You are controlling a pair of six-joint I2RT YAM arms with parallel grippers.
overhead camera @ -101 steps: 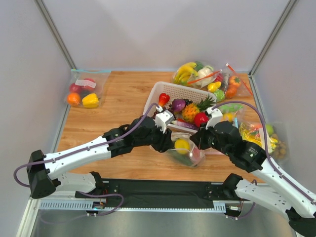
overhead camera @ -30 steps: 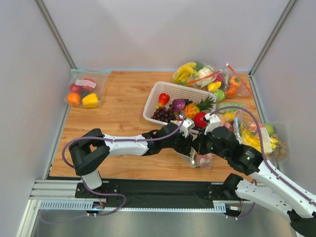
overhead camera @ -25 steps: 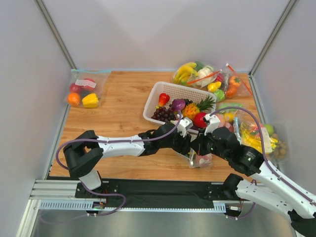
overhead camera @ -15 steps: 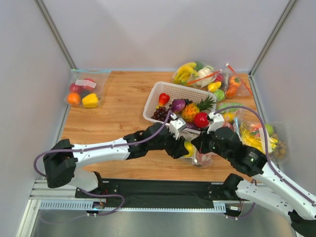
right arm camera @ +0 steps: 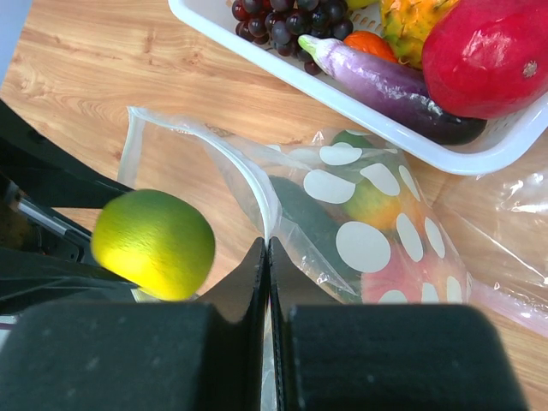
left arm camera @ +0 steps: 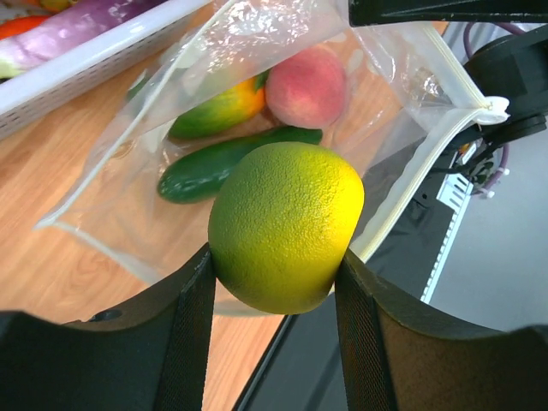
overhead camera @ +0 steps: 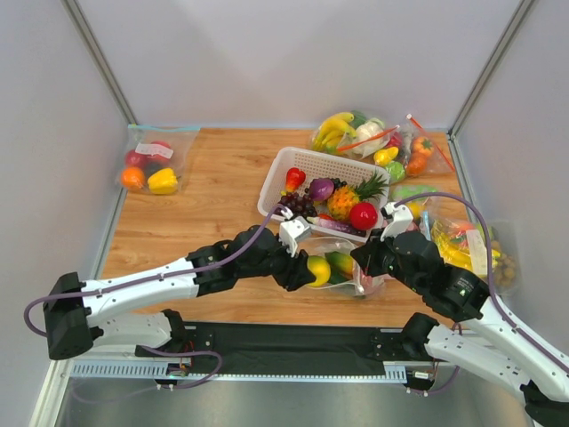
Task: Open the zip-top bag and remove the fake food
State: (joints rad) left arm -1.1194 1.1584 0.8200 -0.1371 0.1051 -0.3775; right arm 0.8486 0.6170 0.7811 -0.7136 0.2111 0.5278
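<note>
Care was needed: your left claw (left arm camera: 272,259), part open, gripped the yellow fruit (left arm camera: 287,224) just outside the zip-top bag (right arm camera: 368,214) on the surface (right arm camera: 103,77), your right claw (right arm camera: 268,257) held its rim open, so withdrawing slowly seemed safest.

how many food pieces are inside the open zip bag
3: pink peach deepest in, orange-green fruit beside it, dark cucumber nearer the bag's opening. Others may be hidden.
</note>
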